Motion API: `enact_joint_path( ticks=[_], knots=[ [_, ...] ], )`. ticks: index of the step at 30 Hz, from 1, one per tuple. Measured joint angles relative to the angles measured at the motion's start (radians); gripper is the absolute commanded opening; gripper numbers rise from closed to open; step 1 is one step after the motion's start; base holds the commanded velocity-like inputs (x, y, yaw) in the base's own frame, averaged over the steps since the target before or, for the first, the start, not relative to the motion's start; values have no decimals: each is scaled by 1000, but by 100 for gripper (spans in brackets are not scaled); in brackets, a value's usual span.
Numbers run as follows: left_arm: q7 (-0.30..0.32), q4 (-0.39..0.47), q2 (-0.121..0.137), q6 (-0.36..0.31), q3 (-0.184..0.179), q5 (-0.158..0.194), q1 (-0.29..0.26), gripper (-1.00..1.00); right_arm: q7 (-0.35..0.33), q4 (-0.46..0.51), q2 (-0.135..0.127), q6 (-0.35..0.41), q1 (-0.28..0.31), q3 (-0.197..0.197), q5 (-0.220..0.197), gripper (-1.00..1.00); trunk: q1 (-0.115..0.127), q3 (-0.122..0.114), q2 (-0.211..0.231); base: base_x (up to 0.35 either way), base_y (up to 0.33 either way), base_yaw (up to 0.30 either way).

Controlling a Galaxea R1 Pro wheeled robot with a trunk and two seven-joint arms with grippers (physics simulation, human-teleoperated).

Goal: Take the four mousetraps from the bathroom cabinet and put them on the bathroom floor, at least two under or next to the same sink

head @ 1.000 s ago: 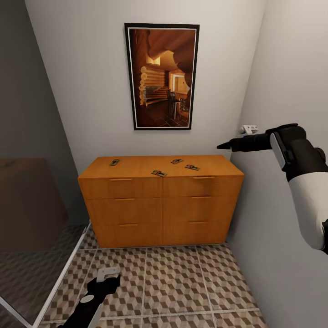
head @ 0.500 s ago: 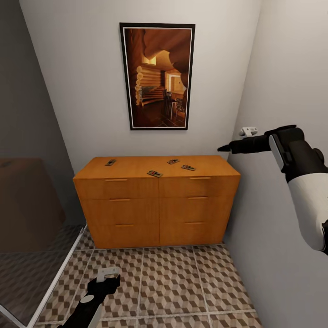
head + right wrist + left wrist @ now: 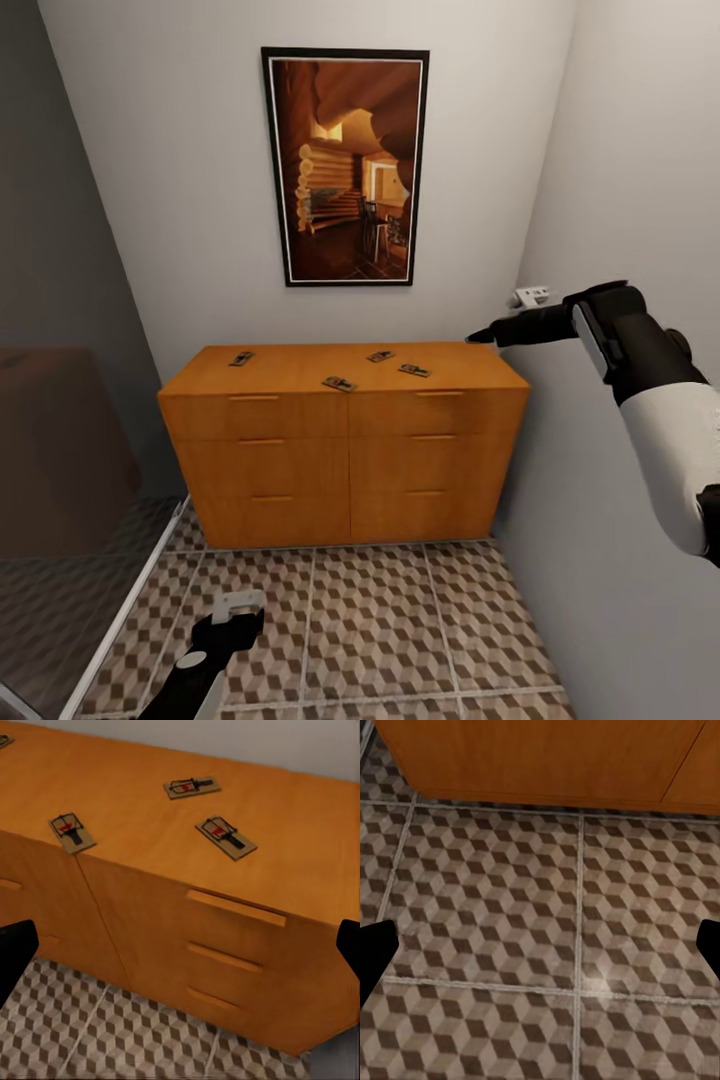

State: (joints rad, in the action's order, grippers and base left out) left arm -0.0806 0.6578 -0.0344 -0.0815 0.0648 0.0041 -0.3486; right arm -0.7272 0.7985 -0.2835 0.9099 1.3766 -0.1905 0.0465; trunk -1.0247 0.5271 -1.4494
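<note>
Four mousetraps [image 3: 339, 383] lay flat on top of the cabinet [image 3: 345, 445], one near its left back corner, three toward the middle and right. The right gripper [image 3: 480, 336] hung above the cabinet's right end, well apart from the traps, fingers [image 3: 15, 954] spread wide and holding nothing. The left gripper [image 3: 238, 602] hovered low over the bathroom floor [image 3: 380, 630], fingers [image 3: 373, 952] released too, clear of the cabinet front.
</note>
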Motion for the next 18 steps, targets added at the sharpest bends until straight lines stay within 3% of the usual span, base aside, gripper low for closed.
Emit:
enact_joint_path(
  ticks=[4,13,18],
  knots=[
    [0,0,0,0,0,0,0,100,0,0,3,-1,0,-29,-1,100,0,0,0,200,0,0],
    [0,0,0,0,0,0,-1,100,-2,1,0,-2,0,-34,-2,100,0,0,0,149,0,0],
    [0,0,0,0,0,0,-1,100,-76,1,-2,-2,0,-33,-4,100,0,0,0,12,0,0]
  ],
)
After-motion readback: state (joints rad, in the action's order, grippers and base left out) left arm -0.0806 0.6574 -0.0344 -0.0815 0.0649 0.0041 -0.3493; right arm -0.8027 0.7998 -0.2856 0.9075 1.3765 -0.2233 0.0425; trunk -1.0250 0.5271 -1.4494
